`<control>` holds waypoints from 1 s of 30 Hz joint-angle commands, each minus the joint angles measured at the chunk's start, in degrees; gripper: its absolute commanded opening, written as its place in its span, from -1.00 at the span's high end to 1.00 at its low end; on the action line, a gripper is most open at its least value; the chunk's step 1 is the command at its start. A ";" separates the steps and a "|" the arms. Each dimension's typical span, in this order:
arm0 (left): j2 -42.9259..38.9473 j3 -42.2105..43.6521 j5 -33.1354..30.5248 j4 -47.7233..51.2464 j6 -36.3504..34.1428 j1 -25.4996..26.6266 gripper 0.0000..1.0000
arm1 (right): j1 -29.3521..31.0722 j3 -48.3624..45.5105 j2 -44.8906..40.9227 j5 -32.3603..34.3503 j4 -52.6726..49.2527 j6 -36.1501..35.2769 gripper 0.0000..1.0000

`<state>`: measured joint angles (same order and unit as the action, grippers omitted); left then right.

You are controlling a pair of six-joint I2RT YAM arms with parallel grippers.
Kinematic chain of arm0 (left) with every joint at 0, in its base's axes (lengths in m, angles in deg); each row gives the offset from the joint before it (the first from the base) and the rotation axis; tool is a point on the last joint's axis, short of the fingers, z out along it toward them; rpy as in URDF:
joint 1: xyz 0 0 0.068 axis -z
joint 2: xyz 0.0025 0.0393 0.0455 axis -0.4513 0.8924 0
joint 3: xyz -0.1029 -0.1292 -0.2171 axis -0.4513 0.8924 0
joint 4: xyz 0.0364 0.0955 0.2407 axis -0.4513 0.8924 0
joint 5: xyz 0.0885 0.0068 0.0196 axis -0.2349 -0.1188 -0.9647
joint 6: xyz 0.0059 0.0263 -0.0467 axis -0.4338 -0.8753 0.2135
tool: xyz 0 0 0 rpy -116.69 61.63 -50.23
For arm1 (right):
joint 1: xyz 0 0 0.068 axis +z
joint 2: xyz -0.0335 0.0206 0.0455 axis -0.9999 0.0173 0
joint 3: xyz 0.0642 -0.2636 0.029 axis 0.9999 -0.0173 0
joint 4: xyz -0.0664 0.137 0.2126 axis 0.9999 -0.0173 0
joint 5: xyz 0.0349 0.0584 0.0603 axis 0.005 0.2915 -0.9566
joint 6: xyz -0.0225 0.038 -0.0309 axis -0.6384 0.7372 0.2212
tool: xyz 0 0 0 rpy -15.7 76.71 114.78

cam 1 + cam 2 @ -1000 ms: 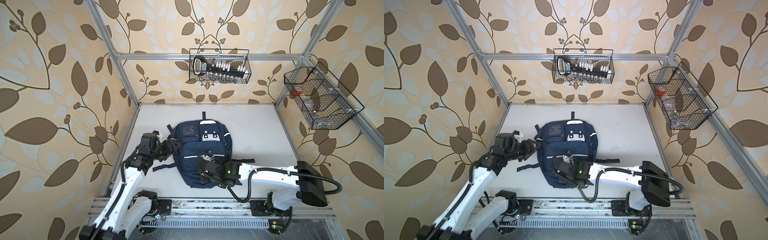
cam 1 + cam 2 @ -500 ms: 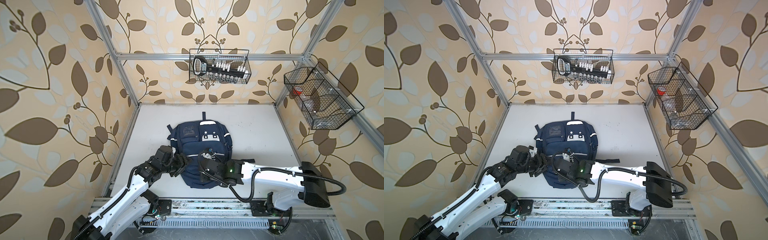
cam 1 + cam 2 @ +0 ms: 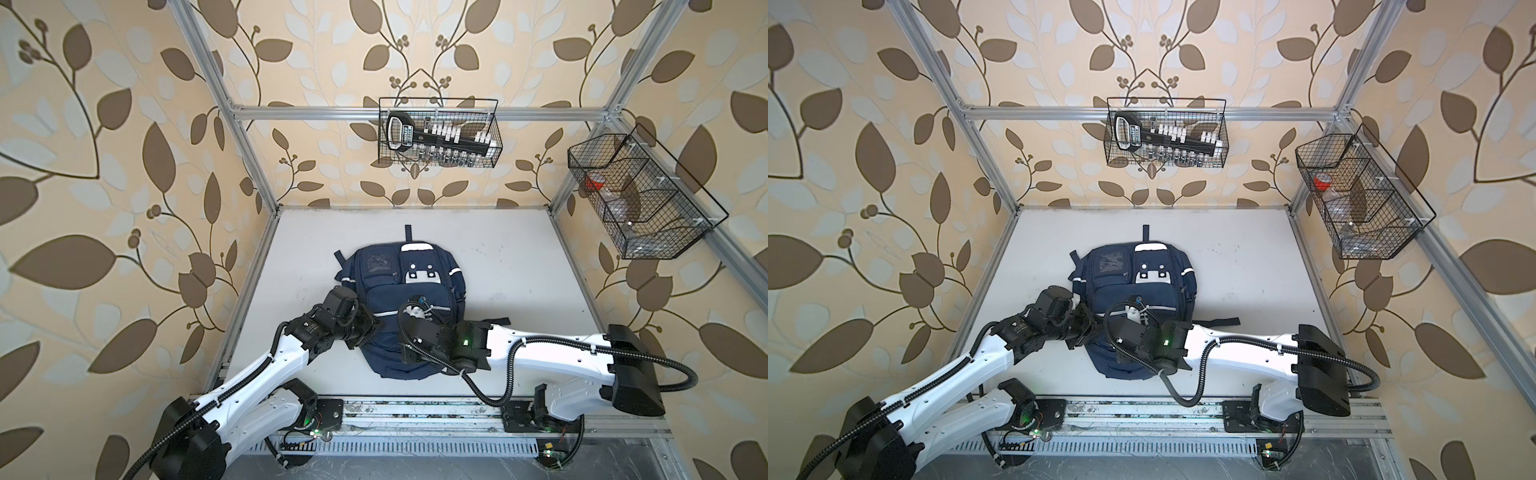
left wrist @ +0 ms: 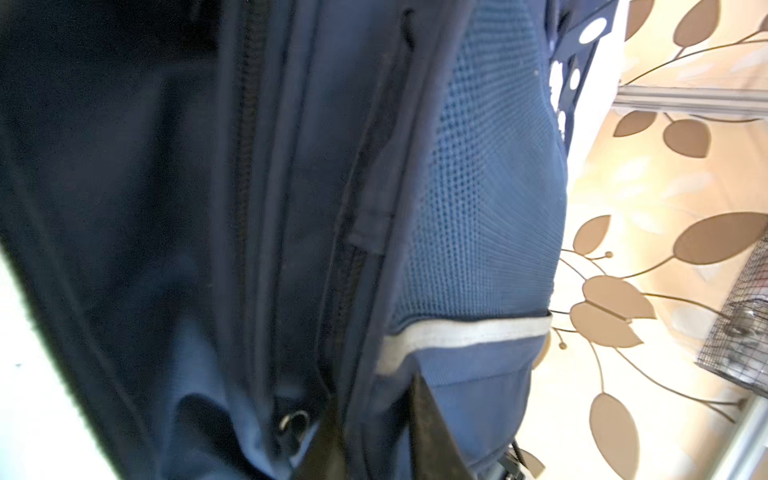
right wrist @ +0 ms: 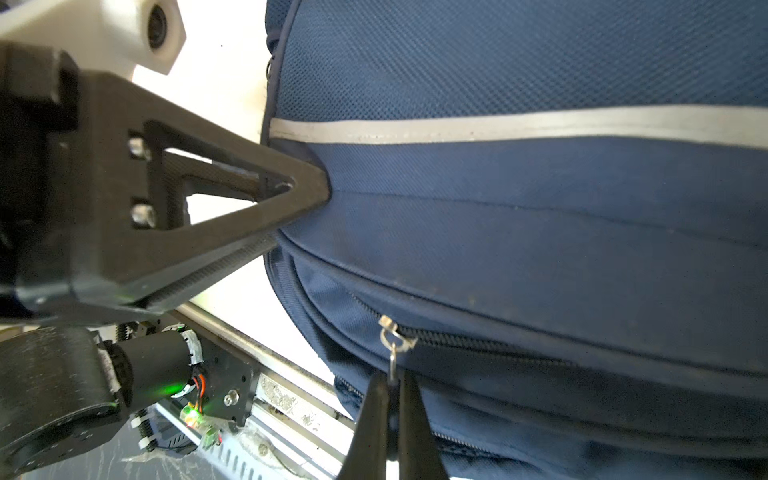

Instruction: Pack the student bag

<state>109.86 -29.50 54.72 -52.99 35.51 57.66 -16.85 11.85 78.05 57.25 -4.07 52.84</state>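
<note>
The student bag point(image 3: 409, 291) point(image 3: 1142, 286), a navy backpack with white stripes, lies flat on the white table in both top views. My left gripper point(image 3: 372, 326) point(image 3: 1093, 328) is at the bag's left edge. In the left wrist view its dark fingers point(image 4: 428, 428) are closed on a fold of the bag's side fabric point(image 4: 374, 415), just below a white stripe point(image 4: 465, 332). My right gripper point(image 5: 390, 399) is shut on a small metal zipper pull point(image 5: 392, 345) near the bag's lower end. In both top views its fingertips are hidden under its wrist point(image 3: 432, 336).
A wire basket point(image 3: 438, 139) holding a black tool set hangs on the back wall. Another wire basket point(image 3: 640, 199) with a red-capped item hangs on the right wall. A loose bag strap point(image 3: 494, 321) lies under the right arm. The metal base rail point(image 3: 415, 415) runs along the front.
The left arm swung from the bag's upper left side down to its lower left edge, and its jaws closed on the fabric. The right gripper stayed shut on the zipper pull.
</note>
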 commanded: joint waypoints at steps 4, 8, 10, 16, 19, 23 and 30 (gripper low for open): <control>1.36 -7.64 -7.83 2.48 -5.33 0.45 1.00 | 1.30 -0.91 -2.43 -0.07 -1.38 0.74 1.00; 1.40 -10.16 -11.44 7.36 -9.34 0.05 1.00 | -0.48 -2.99 -3.67 1.28 -5.83 1.51 1.00; 1.29 -10.35 -12.42 7.89 -10.50 -0.21 1.00 | -2.51 -5.32 -5.19 1.47 -7.09 1.80 1.00; 1.05 -9.80 -11.40 9.11 -13.50 -4.43 1.00 | -10.05 -13.72 -12.38 0.08 -7.77 0.26 1.00; 1.06 -9.26 -9.98 9.03 -14.54 -7.07 1.00 | -13.34 -16.70 -15.18 -0.77 -7.71 -0.69 1.00; 4.14 -10.09 -7.07 8.26 -17.71 -11.87 1.00 | -14.24 -18.06 -16.46 -3.10 -5.66 -2.47 1.00; 9.02 -16.56 -2.56 11.42 -23.13 -18.48 0.77 | -8.36 -14.32 -12.94 -3.30 -2.36 -3.01 1.00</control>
<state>119.04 -41.13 58.46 -41.36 15.58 42.01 -26.95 -3.99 63.58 53.71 -1.71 50.19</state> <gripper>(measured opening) 0.087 0.049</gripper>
